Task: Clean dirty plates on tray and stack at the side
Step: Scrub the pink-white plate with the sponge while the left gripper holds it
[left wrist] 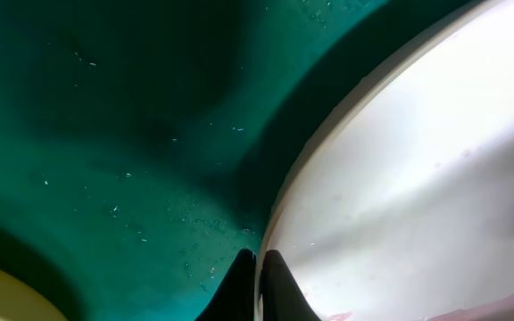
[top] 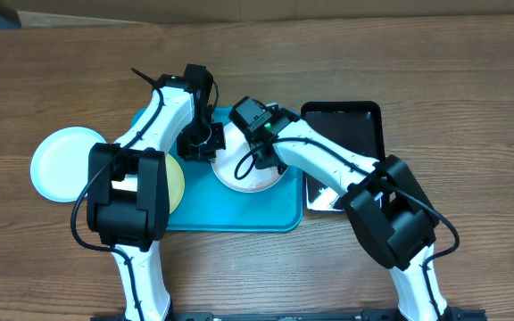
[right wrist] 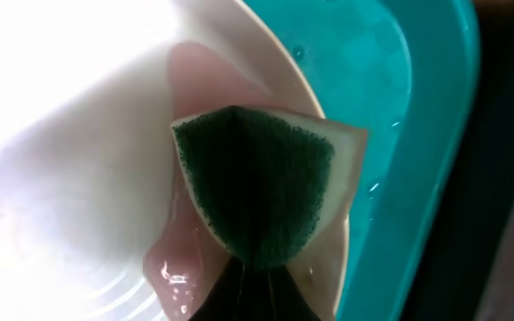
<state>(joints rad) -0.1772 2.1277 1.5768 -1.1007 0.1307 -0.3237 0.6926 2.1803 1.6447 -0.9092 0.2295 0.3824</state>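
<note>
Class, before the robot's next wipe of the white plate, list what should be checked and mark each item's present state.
1. Grip of left end effector on white plate rim: ok.
2. Grip of right end effector on sponge: ok.
3. Contact of sponge with white plate: ok.
4. Cleanliness of white plate: not ok, pinkish smear shows.
5. Position of white plate inside tray: ok.
6. Cleanliness of yellow-green plate: cannot tell, left arm covers most.
</note>
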